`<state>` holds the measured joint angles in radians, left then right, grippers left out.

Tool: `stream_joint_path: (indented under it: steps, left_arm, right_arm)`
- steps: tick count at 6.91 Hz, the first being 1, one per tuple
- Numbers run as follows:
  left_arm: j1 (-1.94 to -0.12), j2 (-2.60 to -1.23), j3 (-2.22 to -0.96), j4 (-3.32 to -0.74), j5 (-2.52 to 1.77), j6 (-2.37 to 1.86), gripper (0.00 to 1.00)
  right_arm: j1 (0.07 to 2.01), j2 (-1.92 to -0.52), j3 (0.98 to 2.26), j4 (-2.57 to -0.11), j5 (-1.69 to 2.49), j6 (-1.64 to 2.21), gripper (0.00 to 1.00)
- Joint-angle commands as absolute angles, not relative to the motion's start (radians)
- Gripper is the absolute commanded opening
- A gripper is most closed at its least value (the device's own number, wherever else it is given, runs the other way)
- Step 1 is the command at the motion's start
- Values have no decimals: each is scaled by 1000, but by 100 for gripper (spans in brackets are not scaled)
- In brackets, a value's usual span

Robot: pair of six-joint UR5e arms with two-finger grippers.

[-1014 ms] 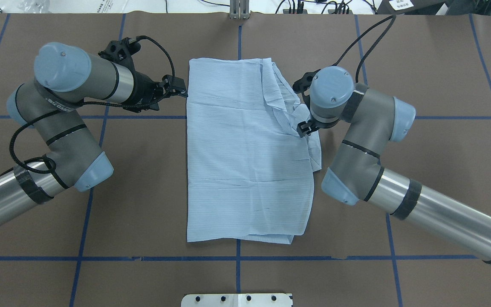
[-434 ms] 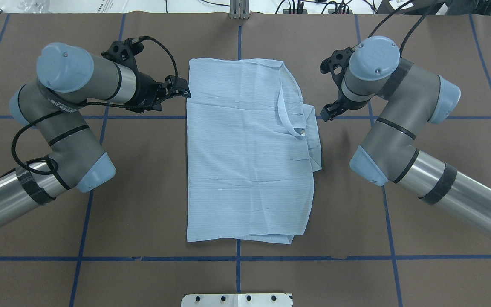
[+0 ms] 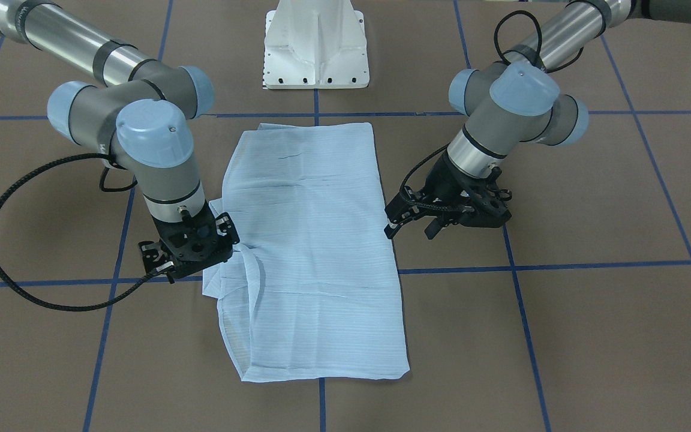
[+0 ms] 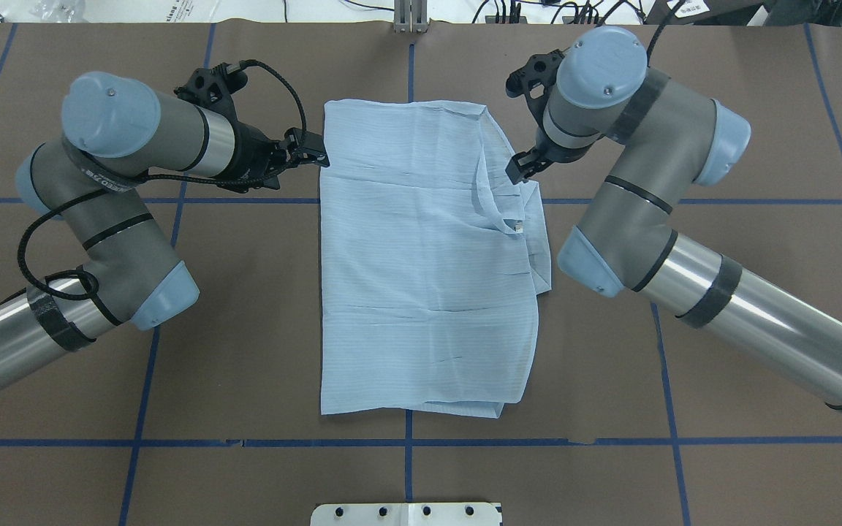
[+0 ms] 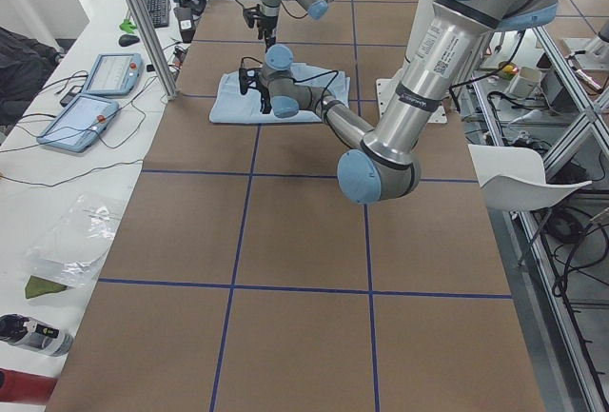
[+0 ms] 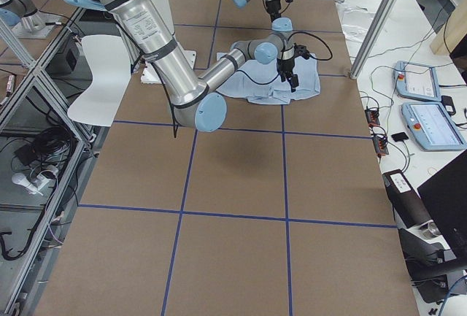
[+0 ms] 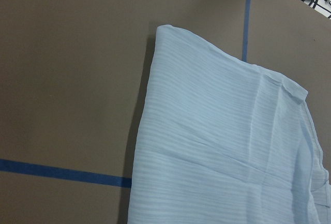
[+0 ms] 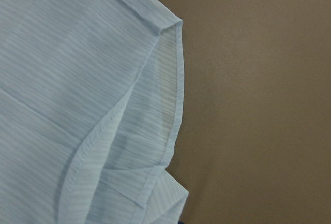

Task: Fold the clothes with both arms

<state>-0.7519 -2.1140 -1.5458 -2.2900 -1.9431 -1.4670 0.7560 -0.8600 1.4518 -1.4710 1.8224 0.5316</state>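
as the thin pale-blue striped shirt [image 4: 421, 292] lies lengthwise, left black gripper [image 4: 315, 155] and right black gripper [image 4: 520, 169] flank its far half; both released.

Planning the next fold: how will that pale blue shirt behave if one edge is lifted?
Probably floppy: the shirt lies flat with soft creases and a curled collar edge, so a lifted edge should drape. Likely light, since the fabric looks thin. Layers may shift, as a lower layer peeks out at the hem.
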Motion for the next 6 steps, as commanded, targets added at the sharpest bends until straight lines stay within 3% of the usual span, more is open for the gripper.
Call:
stream_joint_path:
  steps: [1, 6]
  left_arm:
    - [-753, -2112, -1574, -2289, -1940, -1466, 100]
    - [-752, -2114, -1614, -2287, -1940, -1466, 100]
  right_arm:
    - [739, -796, 1307, -1360, 1821, 554, 100]
    - [655, -758, 1232, -1359, 1821, 578, 100]
